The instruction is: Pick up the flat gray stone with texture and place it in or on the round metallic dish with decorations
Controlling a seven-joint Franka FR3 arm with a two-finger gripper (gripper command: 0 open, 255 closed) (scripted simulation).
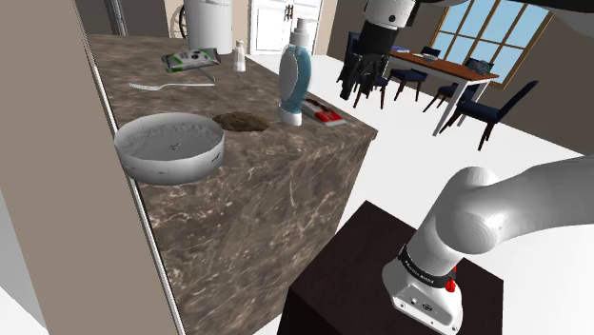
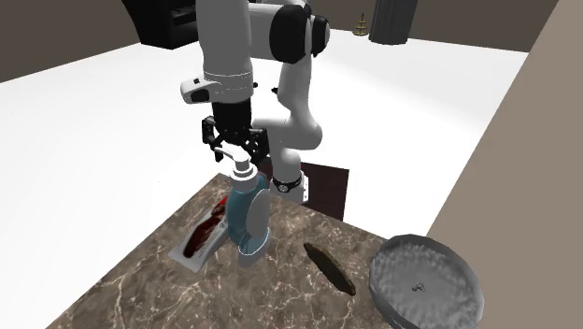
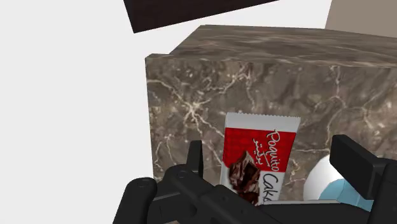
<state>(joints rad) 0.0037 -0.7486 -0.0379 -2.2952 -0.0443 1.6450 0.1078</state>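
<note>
So the dark marble counter is taking up the shoulder view's left half, with a round grey dish sitting left of centre and a flat dark stone lying just right of it. A blue-and-white bottle is standing at centre beside a red snack packet, and a fork and green packet are lying further up.

We see a dark brown counter veined with pale, marble-like streaks. The dish is silvery grey, faintly speckled inside. The flat stone looks mottled dark olive-brown. The bottle is clear blue with a white top, the wrapper is red and white with dark chocolate pictured, and the claw is all black.
</note>
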